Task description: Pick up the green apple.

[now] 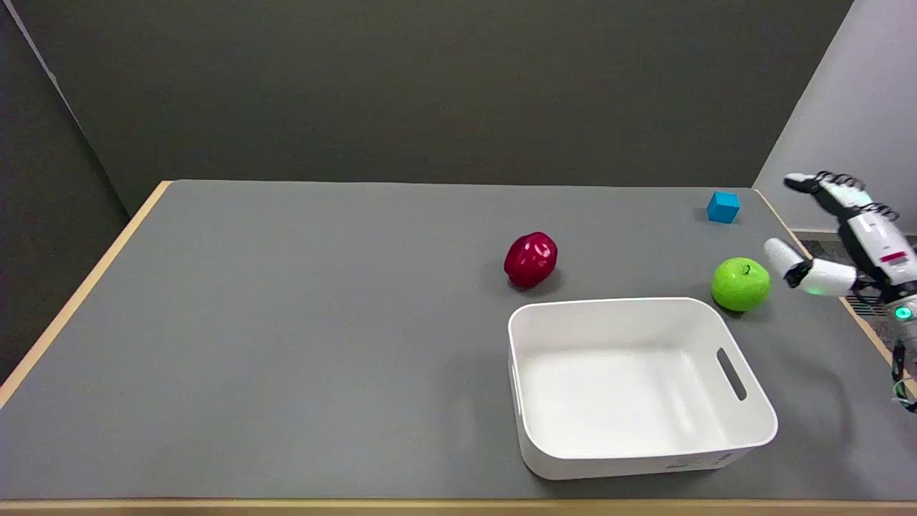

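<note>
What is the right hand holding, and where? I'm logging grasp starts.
Nothing. The right hand is open beside the green apple, which sits on the table, fingers apart and not touching it.

Evenly bright, soft overhead light; faint shadows on the tabletop [322,344]; small glare on the red apple [531,259]; sharp focus throughout, slight edge bending.

- Your right hand [842,240] runs into the picture's right edge; the arm behind the wrist is cut off, so you see only the spread fingers, the palm and part of the wrist
- The table [286,344] is cropped at the bottom and lower left
- The white bin [745,423] hides the tabletop behind its near wall; the small print on that wall is too small to read
</note>
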Controlling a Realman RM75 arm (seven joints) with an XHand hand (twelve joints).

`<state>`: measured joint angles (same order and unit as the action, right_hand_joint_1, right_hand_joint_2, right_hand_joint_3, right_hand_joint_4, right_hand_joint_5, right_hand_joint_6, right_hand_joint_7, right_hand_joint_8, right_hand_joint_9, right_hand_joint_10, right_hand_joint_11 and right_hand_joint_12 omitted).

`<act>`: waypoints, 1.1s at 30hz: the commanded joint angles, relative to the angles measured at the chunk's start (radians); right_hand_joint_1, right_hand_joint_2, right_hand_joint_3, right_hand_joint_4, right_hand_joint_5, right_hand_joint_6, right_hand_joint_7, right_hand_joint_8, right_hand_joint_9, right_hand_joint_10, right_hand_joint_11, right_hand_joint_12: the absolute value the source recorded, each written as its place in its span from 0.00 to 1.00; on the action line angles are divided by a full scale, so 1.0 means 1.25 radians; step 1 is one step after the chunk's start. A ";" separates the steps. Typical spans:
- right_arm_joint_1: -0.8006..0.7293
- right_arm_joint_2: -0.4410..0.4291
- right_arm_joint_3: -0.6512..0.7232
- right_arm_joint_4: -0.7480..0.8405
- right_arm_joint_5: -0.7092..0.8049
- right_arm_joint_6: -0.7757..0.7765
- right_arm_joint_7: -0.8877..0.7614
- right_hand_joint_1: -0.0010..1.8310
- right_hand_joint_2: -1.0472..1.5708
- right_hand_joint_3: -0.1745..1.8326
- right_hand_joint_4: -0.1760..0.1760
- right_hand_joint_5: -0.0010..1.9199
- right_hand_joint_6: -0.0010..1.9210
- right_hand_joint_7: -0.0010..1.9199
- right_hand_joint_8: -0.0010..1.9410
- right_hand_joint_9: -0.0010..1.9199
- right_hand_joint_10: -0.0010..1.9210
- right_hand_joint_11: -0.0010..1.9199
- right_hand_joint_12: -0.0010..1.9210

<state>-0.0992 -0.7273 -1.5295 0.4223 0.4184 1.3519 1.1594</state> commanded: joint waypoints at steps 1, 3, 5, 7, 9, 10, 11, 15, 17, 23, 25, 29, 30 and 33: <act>-0.021 -0.017 0.002 0.059 -0.146 -0.103 -0.056 0.27 0.64 0.52 0.26 0.11 0.22 0.12 0.16 0.03 0.29 0.00 0.42; -0.027 -0.021 0.002 0.059 -0.147 -0.106 -0.056 0.27 0.64 0.52 0.26 0.11 0.22 0.12 0.16 0.03 0.29 0.00 0.42; -0.031 -0.026 0.002 0.058 -0.147 -0.107 -0.055 0.27 0.64 0.51 0.26 0.11 0.22 0.12 0.16 0.03 0.29 0.00 0.42; -0.032 -0.029 0.002 0.053 -0.147 -0.110 -0.051 0.27 0.64 0.51 0.26 0.11 0.22 0.12 0.16 0.03 0.29 0.00 0.42; -0.036 -0.031 0.002 0.049 -0.147 -0.114 -0.048 0.26 0.64 0.51 0.26 0.11 0.22 0.12 0.16 0.03 0.29 0.00 0.42; -0.037 -0.031 0.001 0.047 -0.147 -0.114 -0.048 0.26 0.64 0.51 0.26 0.11 0.22 0.12 0.16 0.03 0.29 0.00 0.42; -0.037 -0.032 -0.003 0.044 -0.147 -0.116 -0.048 0.26 0.64 0.51 0.26 0.11 0.22 0.12 0.16 0.03 0.29 0.00 0.42; -0.031 -0.033 -0.016 0.031 -0.148 -0.132 -0.048 0.26 0.64 0.51 0.25 0.10 0.22 0.12 0.16 0.03 0.29 0.00 0.43; -0.028 -0.033 -0.018 0.030 -0.148 -0.140 -0.048 0.26 0.64 0.51 0.25 0.10 0.22 0.12 0.16 0.03 0.29 0.00 0.42; -0.015 -0.033 -0.006 0.029 -0.143 -0.154 -0.050 0.26 0.64 0.51 0.25 0.10 0.21 0.11 0.15 0.03 0.29 0.00 0.42; -0.008 -0.034 -0.005 0.029 -0.143 -0.164 -0.051 0.26 0.64 0.52 0.25 0.10 0.22 0.11 0.15 0.02 0.29 0.00 0.41; 0.008 -0.028 0.000 0.029 -0.148 -0.181 -0.049 0.26 0.64 0.52 0.26 0.10 0.21 0.11 0.15 0.02 0.29 0.00 0.41; 0.010 -0.028 0.002 0.029 -0.148 -0.181 -0.049 0.26 0.64 0.52 0.26 0.10 0.21 0.11 0.15 0.02 0.29 0.00 0.41; 0.014 -0.027 0.009 0.037 -0.148 -0.181 -0.048 0.27 0.64 0.52 0.27 0.10 0.21 0.11 0.15 0.03 0.28 0.00 0.41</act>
<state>-0.1163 -0.7638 -1.5359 0.4624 0.2466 1.1754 1.1011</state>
